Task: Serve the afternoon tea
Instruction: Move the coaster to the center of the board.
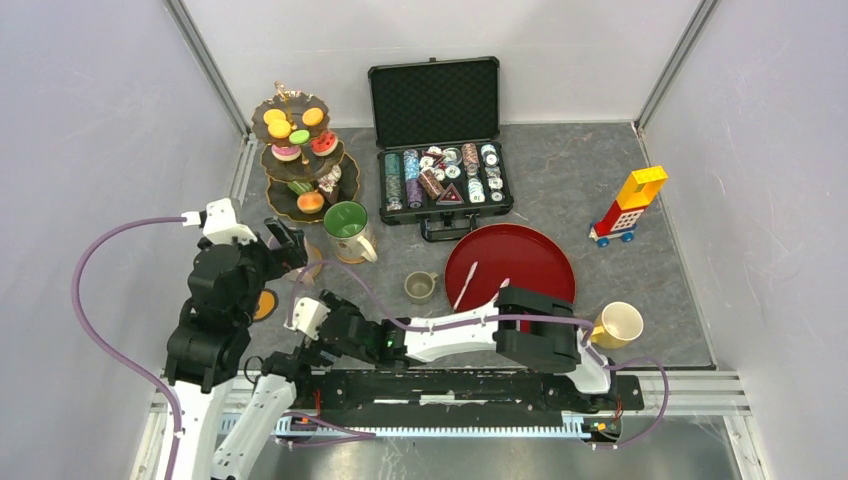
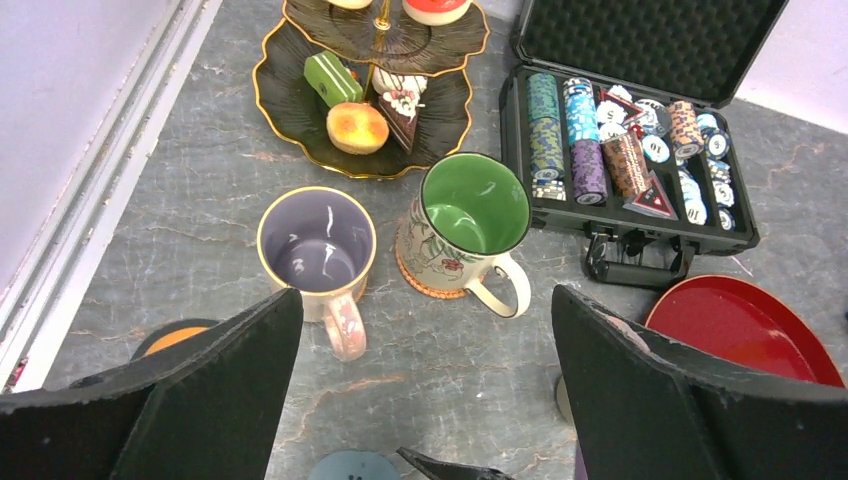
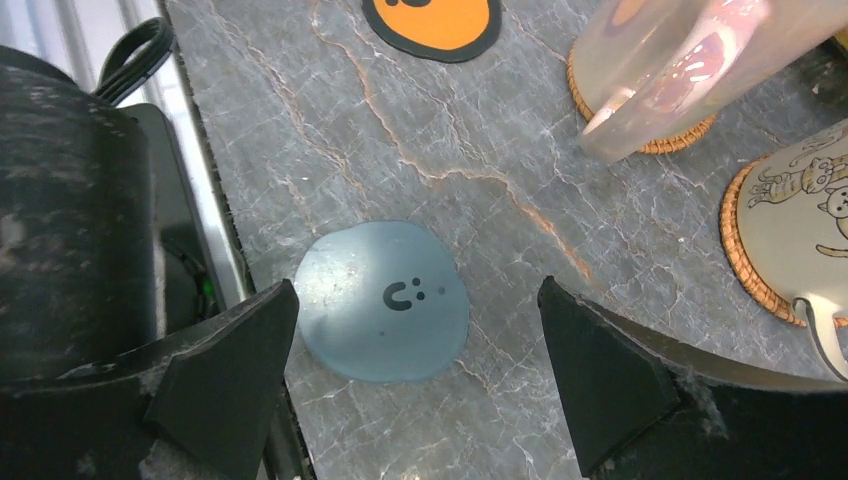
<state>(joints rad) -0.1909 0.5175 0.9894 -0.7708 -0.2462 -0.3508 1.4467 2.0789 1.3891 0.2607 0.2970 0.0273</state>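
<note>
The open black case (image 1: 435,100) of poker chips sits just right of the dark three-tier stand (image 2: 285,90), whose tiers carry the toy sweets (image 2: 357,127), and the red tray (image 1: 535,255) lies farther right and nearer the arms. On the stand's near side are the green-lined mug (image 2: 470,225) and lilac mug (image 2: 316,245), with the left gripper (image 2: 425,300) hovering before them, jaws spread wide and empty. The right gripper (image 3: 415,290), likewise splayed with nothing in it, hangs over a blue coaster (image 3: 385,320) even nearer the arms from the stand.
</note>
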